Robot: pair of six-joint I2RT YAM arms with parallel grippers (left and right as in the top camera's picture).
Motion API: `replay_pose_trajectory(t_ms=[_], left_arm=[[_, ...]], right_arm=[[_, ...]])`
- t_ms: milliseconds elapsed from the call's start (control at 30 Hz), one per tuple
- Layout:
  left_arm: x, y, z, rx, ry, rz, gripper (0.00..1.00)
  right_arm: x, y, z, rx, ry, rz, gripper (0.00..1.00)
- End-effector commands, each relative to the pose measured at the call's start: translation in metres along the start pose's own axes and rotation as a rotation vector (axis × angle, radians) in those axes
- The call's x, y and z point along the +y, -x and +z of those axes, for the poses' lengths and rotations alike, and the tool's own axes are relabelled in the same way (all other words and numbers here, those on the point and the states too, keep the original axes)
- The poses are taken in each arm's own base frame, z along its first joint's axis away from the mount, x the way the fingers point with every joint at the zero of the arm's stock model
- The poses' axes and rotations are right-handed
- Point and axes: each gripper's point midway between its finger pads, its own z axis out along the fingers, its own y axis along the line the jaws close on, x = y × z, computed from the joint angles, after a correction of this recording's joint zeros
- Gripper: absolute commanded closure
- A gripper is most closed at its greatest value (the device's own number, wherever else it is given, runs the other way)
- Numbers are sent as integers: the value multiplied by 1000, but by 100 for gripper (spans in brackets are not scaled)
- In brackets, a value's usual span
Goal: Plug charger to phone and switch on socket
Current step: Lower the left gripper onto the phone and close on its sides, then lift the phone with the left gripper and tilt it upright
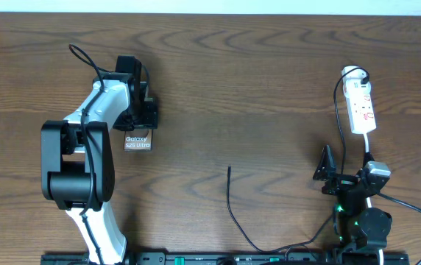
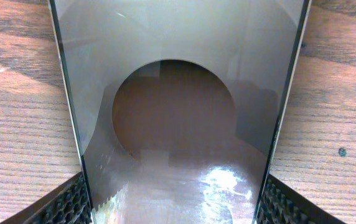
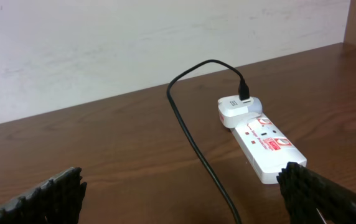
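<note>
Phone [image 2: 178, 74] held by the left gripper [image 2: 177, 205] left of the worktop's centre, right gripper [image 3: 184, 196] wide open; next it likely must fetch the charger [image 1: 229, 177] tip

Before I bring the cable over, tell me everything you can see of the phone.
The phone is a flat dark slab with a glossy grey face, a large dark circle and white "Galaxy S25 Ultra" lettering. It lies on the wooden table, left of centre, mostly under the left gripper, whose pads sit against both long edges. Its port is not visible.
</note>
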Motion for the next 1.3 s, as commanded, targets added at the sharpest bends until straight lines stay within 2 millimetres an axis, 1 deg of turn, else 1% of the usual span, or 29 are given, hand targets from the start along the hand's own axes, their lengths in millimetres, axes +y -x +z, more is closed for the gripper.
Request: replay_pose_trajectory(t_ms=[0, 133, 400, 433, 500, 533, 567, 600, 867, 1000, 1067, 1133, 1267], left_arm=[[1, -8, 9, 33, 10, 4, 37], [2, -8, 9, 33, 10, 4, 42], [2, -8, 9, 33, 10, 4, 61], [2, -8, 9, 33, 10, 4, 68], [2, -8, 9, 33, 10, 4, 77], [2, -8, 9, 33, 10, 4, 85], [2, -8, 9, 33, 10, 4, 90], [2, -8, 9, 32, 10, 4, 92], [1, -8, 8, 32, 10, 4, 92], [-3, -4, 3, 20, -13, 4, 93], [-3, 3, -5, 1, -14, 4, 92], [-4, 12, -18, -30, -16, 4, 92], [-6, 29, -55, -124, -27, 4, 92]], right_arm=[[2, -1, 0, 1, 8, -15, 1], [2, -1, 0, 1, 8, -15, 1], [2, -1, 0, 1, 8, -15, 1], [2, -1, 0, 1, 8, -15, 1], [2, -1, 0, 1, 8, -15, 1], [2, -1, 0, 1, 8, -15, 1], [2, -1, 0, 1, 8, -15, 1], [2, -1, 0, 1, 8, -15, 1], [2, -1, 0, 1, 8, -15, 1], [2, -1, 0, 1, 8, -15, 1], [2, -1, 0, 1, 8, -15, 1], [2, -1, 0, 1, 8, -15, 1], [2, -1, 0, 1, 8, -15, 1]])
